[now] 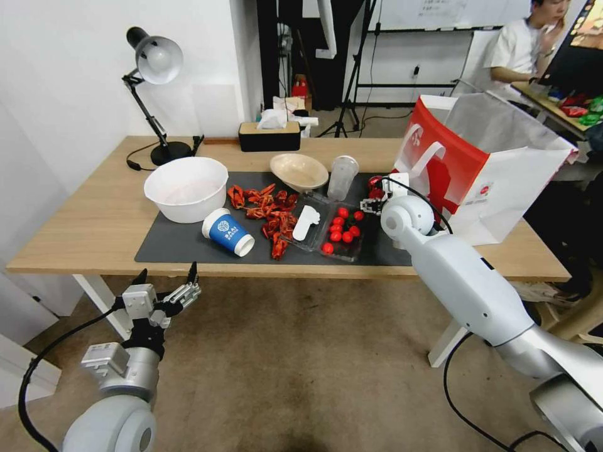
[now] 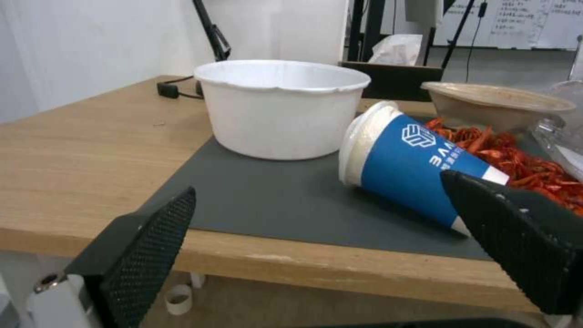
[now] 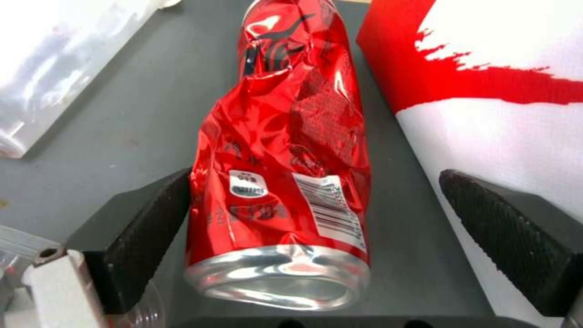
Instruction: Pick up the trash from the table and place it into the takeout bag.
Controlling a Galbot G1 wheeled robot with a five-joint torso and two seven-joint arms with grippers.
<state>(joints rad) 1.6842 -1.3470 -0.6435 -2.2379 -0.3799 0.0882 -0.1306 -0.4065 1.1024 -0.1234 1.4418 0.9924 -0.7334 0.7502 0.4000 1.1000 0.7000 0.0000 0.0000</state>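
White walls rise behind a black desk lamp and a dark tissue box; worn brown carpet covers the floor, with black tripod stands and a whiteboard further back

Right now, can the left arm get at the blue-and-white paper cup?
Probably yes. The left pincer hangs open just off the table's near edge, and the blue-and-white paper cup lies on its side on the dark grey mat, nothing between them.

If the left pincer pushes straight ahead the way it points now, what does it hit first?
Probably the tipped blue-and-white paper cup: the open left pincer, held off the table's near edge, points across the grey mat at it. The white bowl sits farther back. Depth is uncertain.
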